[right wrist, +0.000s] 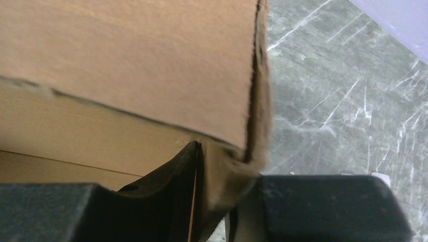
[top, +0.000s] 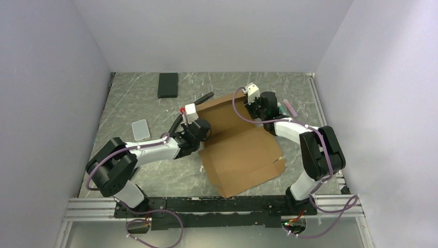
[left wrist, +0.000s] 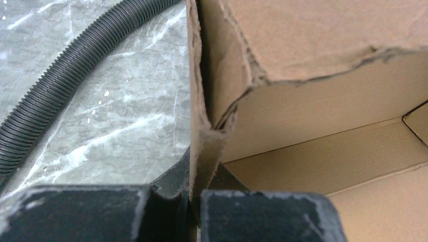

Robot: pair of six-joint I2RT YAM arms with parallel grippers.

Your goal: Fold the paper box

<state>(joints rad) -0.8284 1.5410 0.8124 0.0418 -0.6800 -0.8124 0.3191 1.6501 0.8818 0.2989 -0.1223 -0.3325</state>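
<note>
We are looking down on a grey marbled table (top: pixel 155 175), where the paper box (top: pixel 243 155) is lying near the middle, between the two arms. Its brown base is resting flat on the near side and its far panel is tilting upward. The left gripper (left wrist: pixel 194 201) is pinching the box's left side wall, its fingers closed tight on the ragged cardboard edge. The right gripper (right wrist: pixel 229 201) is straddling folded cardboard on the opposite side wall, jaws nearly together. We are also seeing a black corrugated hose (left wrist: pixel 50 96) curving across the table just beside the left wall. A small black block (top: pixel 168 85) is lying well apart, toward the far left corner.
</note>
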